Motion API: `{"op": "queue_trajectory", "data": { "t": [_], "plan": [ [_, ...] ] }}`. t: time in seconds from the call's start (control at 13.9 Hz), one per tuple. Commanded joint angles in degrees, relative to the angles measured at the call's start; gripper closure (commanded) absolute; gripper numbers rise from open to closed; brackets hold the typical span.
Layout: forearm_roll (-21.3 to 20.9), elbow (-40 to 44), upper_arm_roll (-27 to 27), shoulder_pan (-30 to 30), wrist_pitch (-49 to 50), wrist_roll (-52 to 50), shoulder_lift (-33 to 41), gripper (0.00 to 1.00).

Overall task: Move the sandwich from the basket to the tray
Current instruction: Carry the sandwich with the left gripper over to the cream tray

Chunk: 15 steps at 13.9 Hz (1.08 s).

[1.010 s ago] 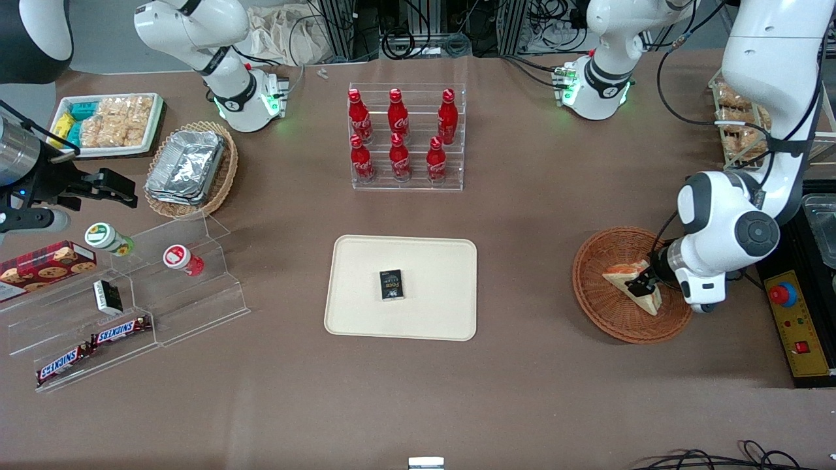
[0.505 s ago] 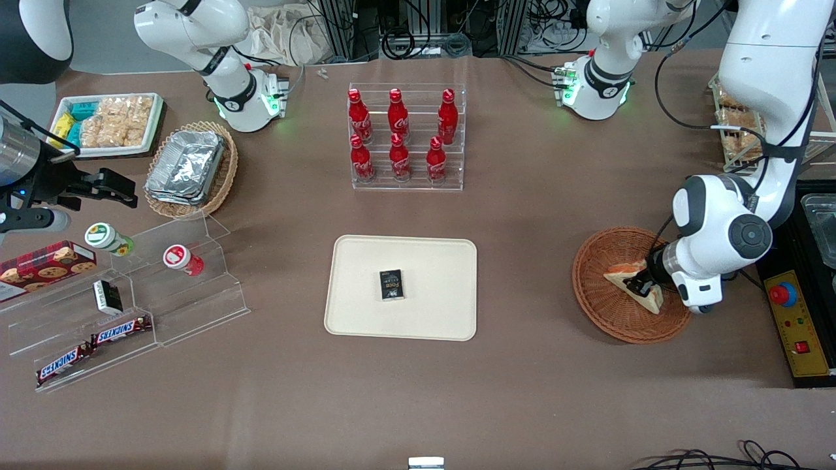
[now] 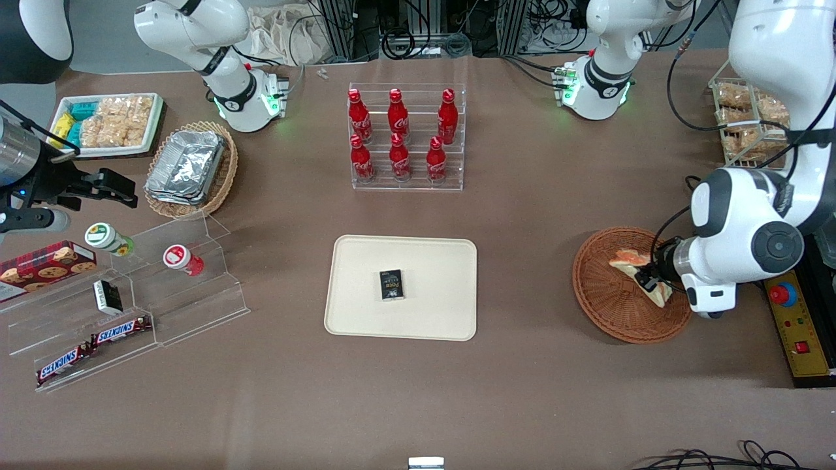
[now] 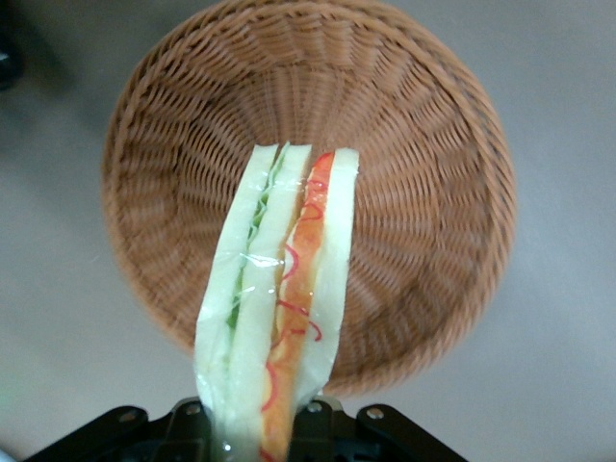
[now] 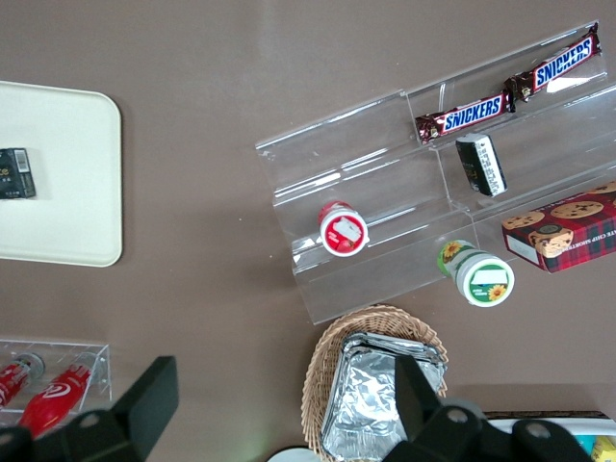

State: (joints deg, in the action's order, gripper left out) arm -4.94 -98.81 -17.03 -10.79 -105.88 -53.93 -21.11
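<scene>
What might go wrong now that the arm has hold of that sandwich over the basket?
The gripper pinches the soft wrapped sandwich near its middle, so it may slip or sag out as it is carried. It hangs just above the basket, and a low sideways move could catch the rim. A small black box already sits mid-tray; the sandwich could land on it.

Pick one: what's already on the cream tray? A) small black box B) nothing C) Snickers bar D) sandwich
A: a small black box lies on the tray, while the sandwich is held in the claw over the basket.
</scene>
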Motion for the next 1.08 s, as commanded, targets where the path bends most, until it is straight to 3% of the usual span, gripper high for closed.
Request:
{"op": "queue_trajectory", "data": {
  "t": [0.0, 0.14, 0.29, 0.43, 0.65, 1.01],
  "plan": [
    [-0.5, 10.0, -3.3, 0.9, 11.6, 2.9, -0.2, 1.00],
    [-0.6, 16.9, -8.6, 1.2, 15.3, 3.9, -0.9, 1.00],
    [-1.6, 18.4, -12.6, 3.6, 14.7, 9.0, -1.3, 1.00],
    [-2.7, 19.4, -12.8, 10.0, 13.0, 13.5, -4.5, 1.00],
    [-5.8, 21.6, -12.7, 18.7, 9.2, 12.2, -12.0, 1.00],
    [-10.9, 21.6, -12.5, 24.6, -7.8, 4.6, -24.2, 1.00]
  ]
}}
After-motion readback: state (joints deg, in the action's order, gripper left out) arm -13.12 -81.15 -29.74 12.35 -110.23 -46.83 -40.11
